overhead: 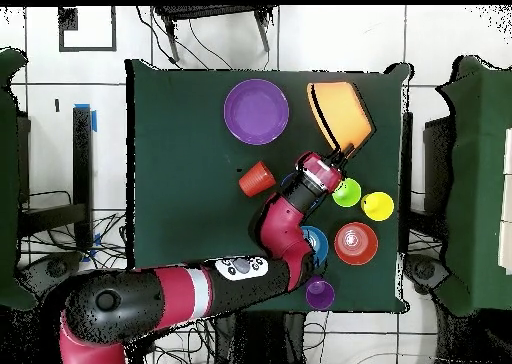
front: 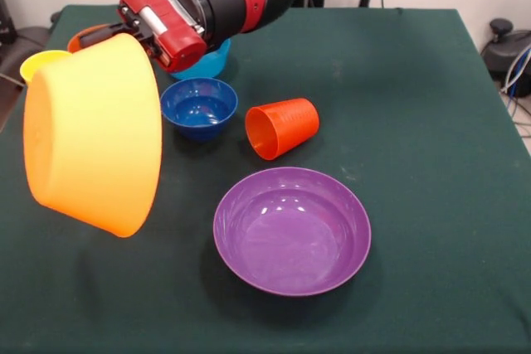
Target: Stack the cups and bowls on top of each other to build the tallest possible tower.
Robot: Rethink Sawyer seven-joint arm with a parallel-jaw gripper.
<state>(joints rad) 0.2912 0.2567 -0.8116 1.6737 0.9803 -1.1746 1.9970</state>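
Observation:
My gripper (front: 123,36) is shut on the rim of the very large yellow-orange bowl (front: 93,134) and holds it tilted on its side, above the table's left part. In the overhead view the gripper (overhead: 334,161) and this bowl (overhead: 342,115) sit at the upper right. The wide purple bowl (front: 292,230) stands upright on the cloth in front, also seen from overhead (overhead: 256,111). The orange-red cup (front: 282,128) lies on its side between the purple bowl and the dark blue bowl (front: 199,107); it shows from overhead too (overhead: 257,178).
A light blue bowl (front: 211,62) sits behind the dark blue one, under my arm. A yellow cup (front: 40,63) and a small orange bowl (front: 81,38) stand at the far left. Overhead, a lime green piece (overhead: 346,192) sits beside the gripper and a purple cup (overhead: 320,293) stands nearer the base.

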